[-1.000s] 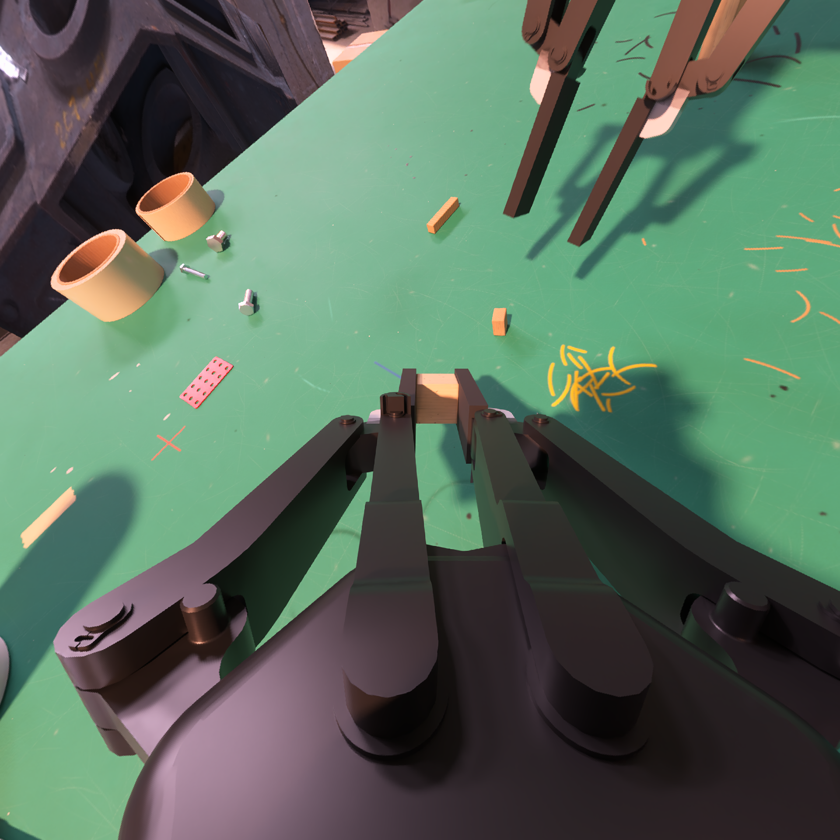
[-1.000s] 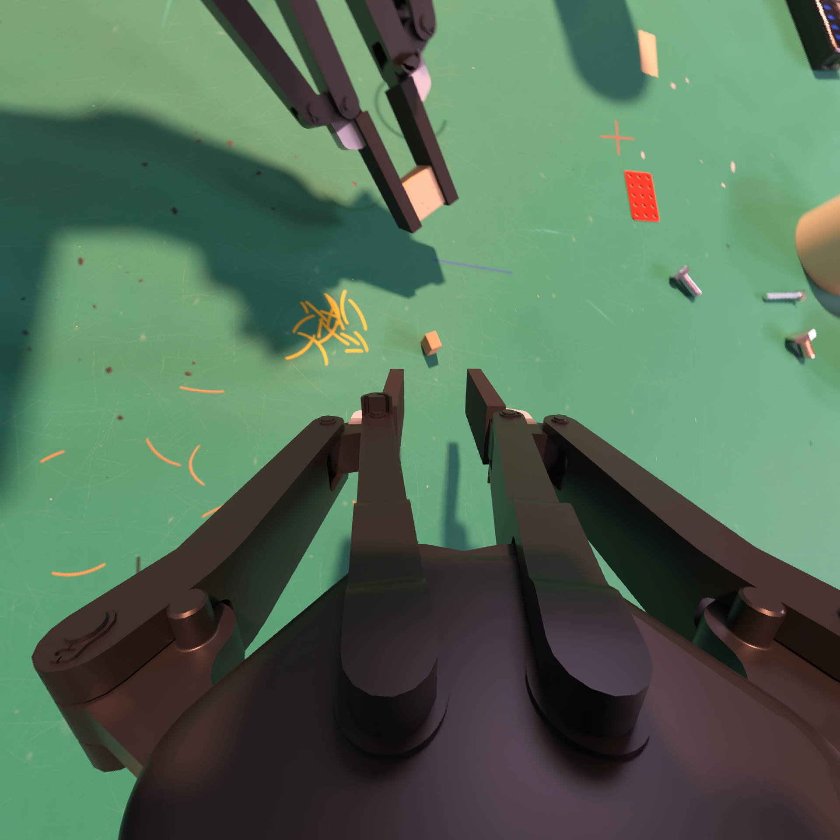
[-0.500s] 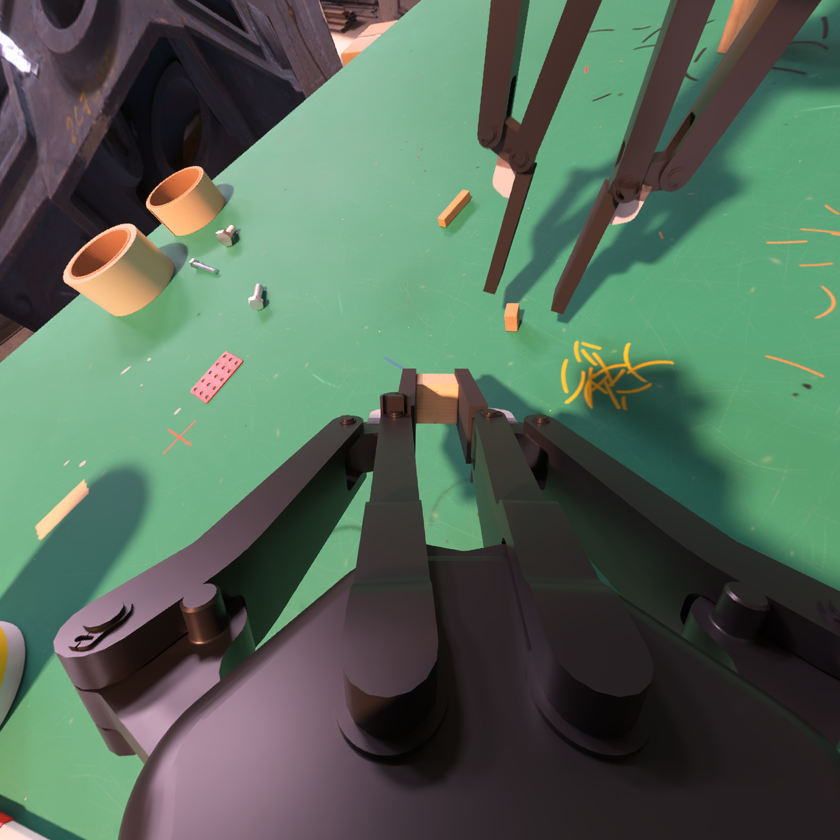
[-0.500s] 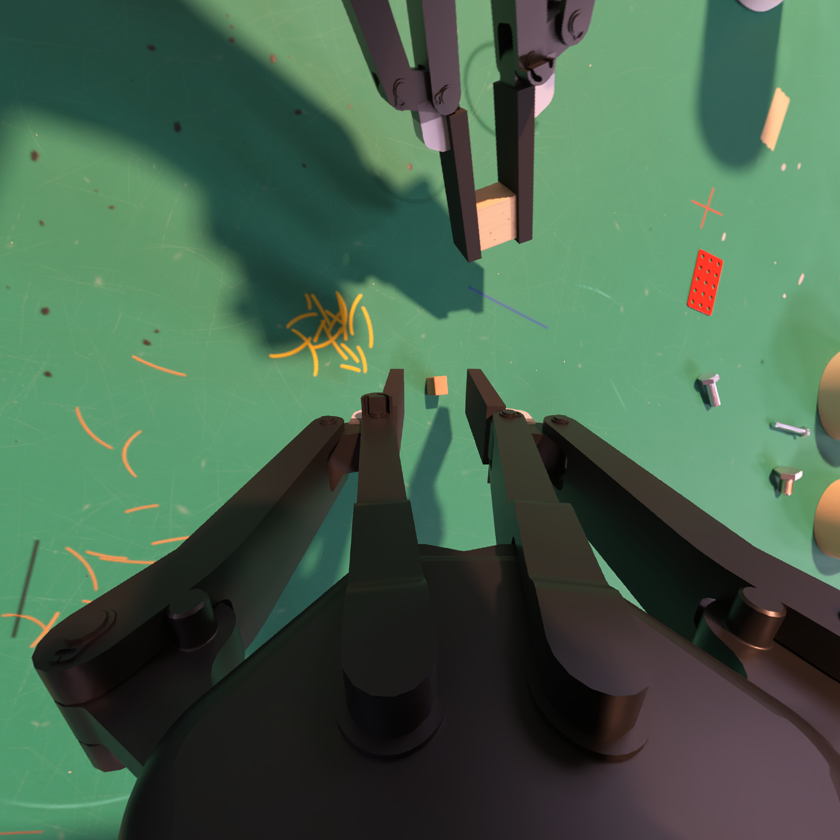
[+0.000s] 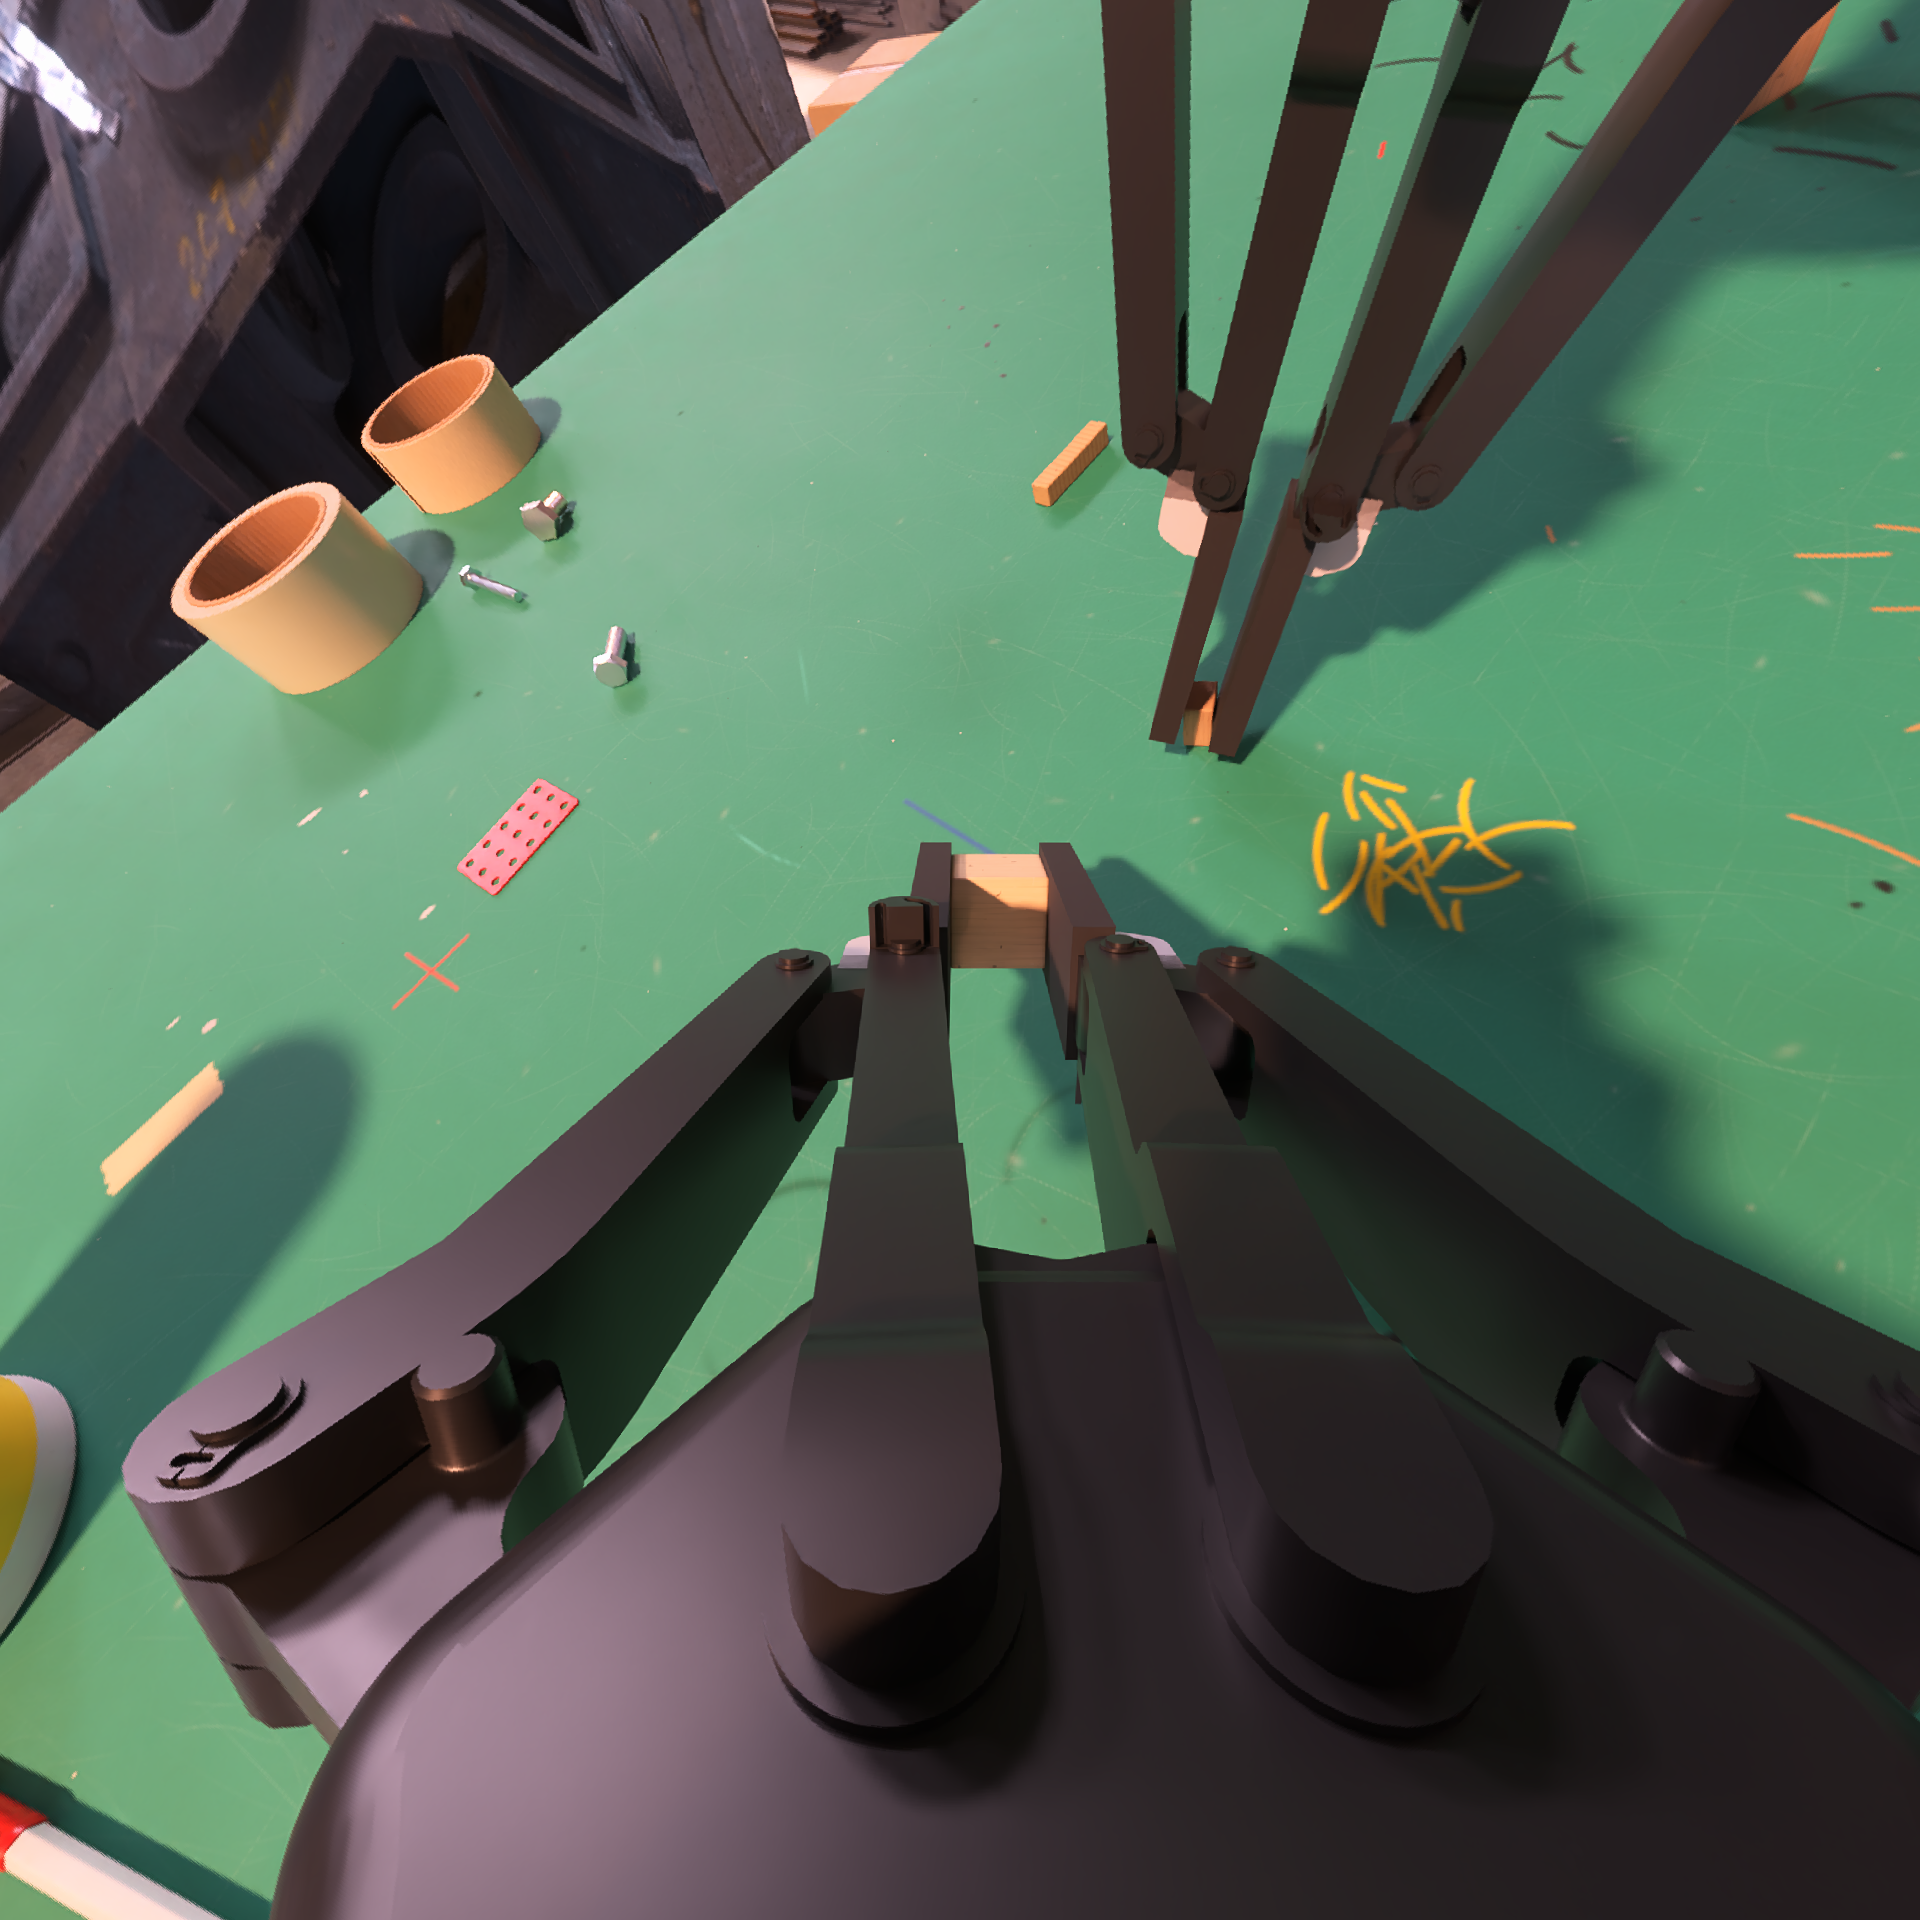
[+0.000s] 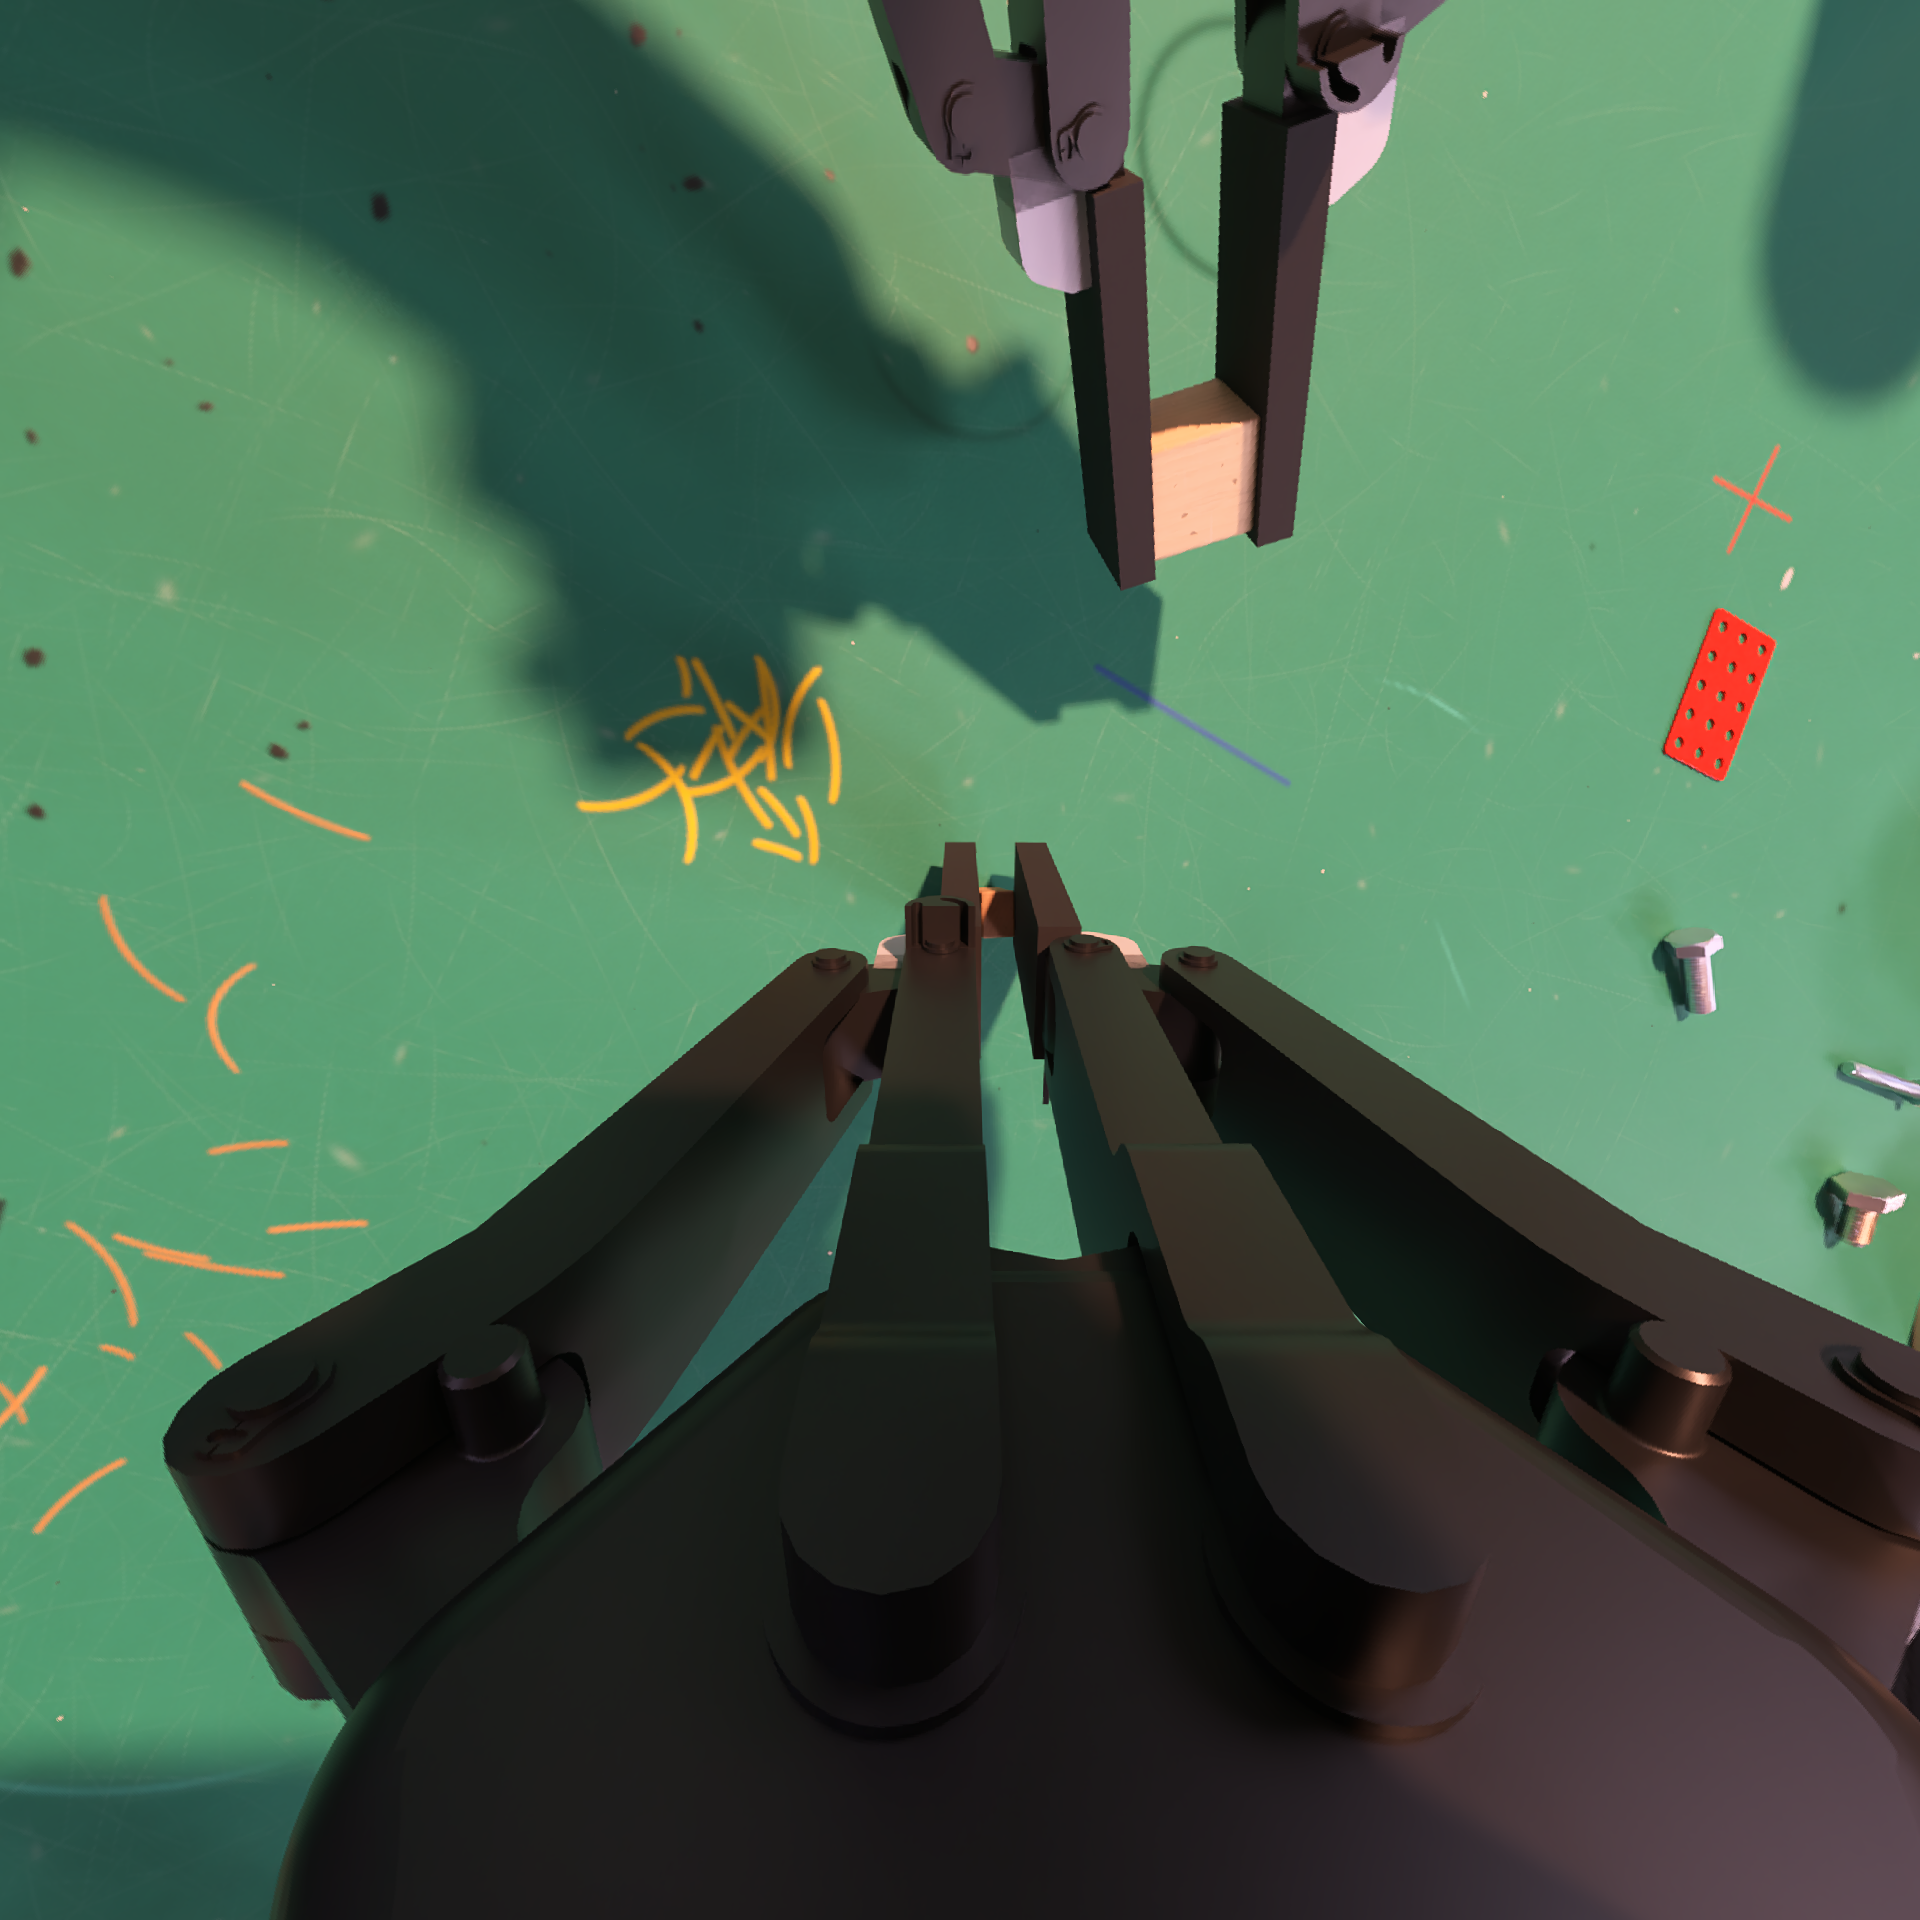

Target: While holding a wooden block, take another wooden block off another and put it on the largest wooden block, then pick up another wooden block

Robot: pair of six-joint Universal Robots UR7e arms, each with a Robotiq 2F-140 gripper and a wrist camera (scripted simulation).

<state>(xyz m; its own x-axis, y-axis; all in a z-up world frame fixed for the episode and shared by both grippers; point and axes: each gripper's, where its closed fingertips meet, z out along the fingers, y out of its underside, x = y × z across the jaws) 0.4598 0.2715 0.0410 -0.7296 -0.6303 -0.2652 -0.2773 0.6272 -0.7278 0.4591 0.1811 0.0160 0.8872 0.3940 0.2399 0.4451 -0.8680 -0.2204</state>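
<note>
My left gripper (image 5: 997, 862) is shut on a pale wooden cube (image 5: 995, 914) and holds it above the green table; it also shows in the right wrist view (image 6: 1195, 551) with the cube (image 6: 1200, 488). My right gripper (image 6: 995, 862) has come down on a small orange wooden block (image 6: 995, 912) and its fingers press on both sides of it at the table surface. In the left wrist view the right gripper (image 5: 1197, 738) stands upright with that block (image 5: 1200, 715) between its tips. A thin long wooden block (image 5: 1070, 462) lies farther back.
Two tan cardboard tubes (image 5: 301, 587) (image 5: 447, 431) stand at the left edge, near three bolts (image 5: 613, 657). A red perforated plate (image 5: 516, 836), a flat wooden strip (image 5: 161, 1127) and a heap of orange shavings (image 5: 1423, 862) lie on the green table (image 5: 831, 312). Dark machinery borders the left.
My right gripper has come down over the small orange block and closed on it. My left gripper still holds the pale cube, hardly moved.
</note>
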